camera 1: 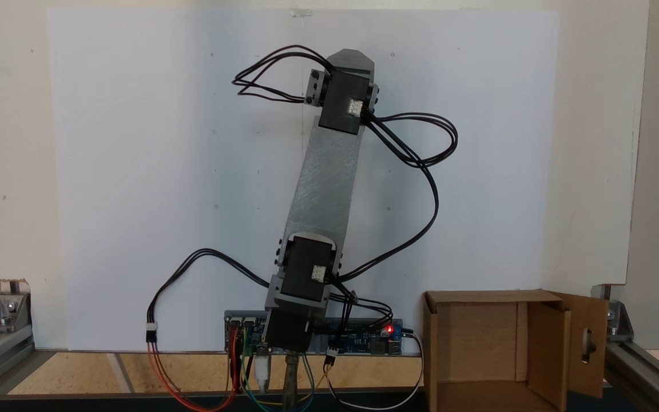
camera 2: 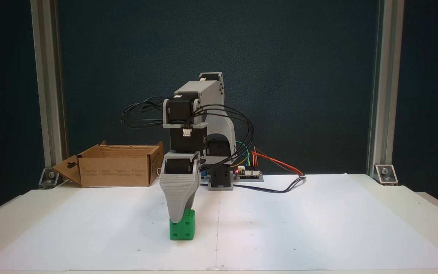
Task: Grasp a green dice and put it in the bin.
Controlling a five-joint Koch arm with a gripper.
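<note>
Fixed view, lower centre: pincer (camera 2: 179,217) tip down over green dice (camera 2: 183,228), jaw spread untellable; dice looks light, rigid, slick, best squeezed on flat opposite faces.

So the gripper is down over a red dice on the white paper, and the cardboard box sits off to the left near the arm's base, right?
Not quite: the dice is green, not red. A fixed view shows the gripper lowered over the green dice on the white paper, with the cardboard box off to the left near the arm's base.
</note>
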